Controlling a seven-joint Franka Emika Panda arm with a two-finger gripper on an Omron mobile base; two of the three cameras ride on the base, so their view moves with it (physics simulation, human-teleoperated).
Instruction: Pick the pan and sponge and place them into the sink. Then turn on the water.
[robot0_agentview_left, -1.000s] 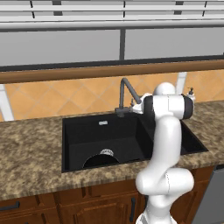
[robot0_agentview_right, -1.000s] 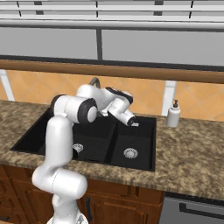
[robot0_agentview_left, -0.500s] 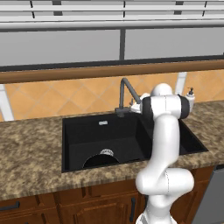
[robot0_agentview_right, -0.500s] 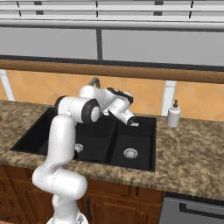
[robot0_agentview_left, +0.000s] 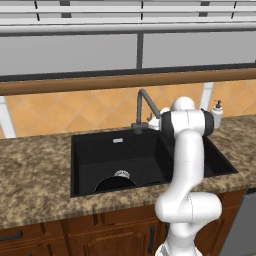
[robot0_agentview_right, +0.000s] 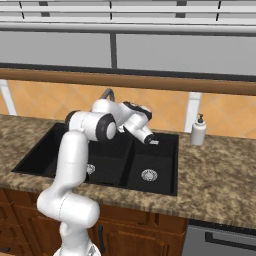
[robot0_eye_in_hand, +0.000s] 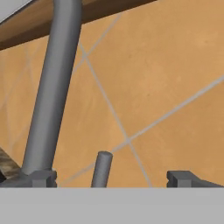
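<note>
Speckled brown granite counter (robot0_agentview_left: 35, 175) under orange tiled backsplash (robot0_eye_in_hand: 166, 87); black rectangular double-basin sink (robot0_agentview_left: 90, 150) set into it. Round black frying pan (robot0_agentview_left: 115, 184) lies in large basin, front edge hidden by sink wall; silver drain (robot0_agentview_right: 148, 175) visible in smaller basin. You have white arm's two-finger gripper (robot0_eye_in_hand: 111, 177) up at grey curved faucet (robot0_agentview_left: 142, 107), fingers (robot0_eye_in_hand: 181, 178) spread wide, small grey lever stub (robot0_eye_in_hand: 102, 168) between them (contact unclear). White soap dispenser (robot0_agentview_right: 198, 131) stands right of sink.

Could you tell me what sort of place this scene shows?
A rendered home kitchen, most likely: a black double-basin sink with a grey faucet set in a granite counter, wooden cabinets below.
</note>
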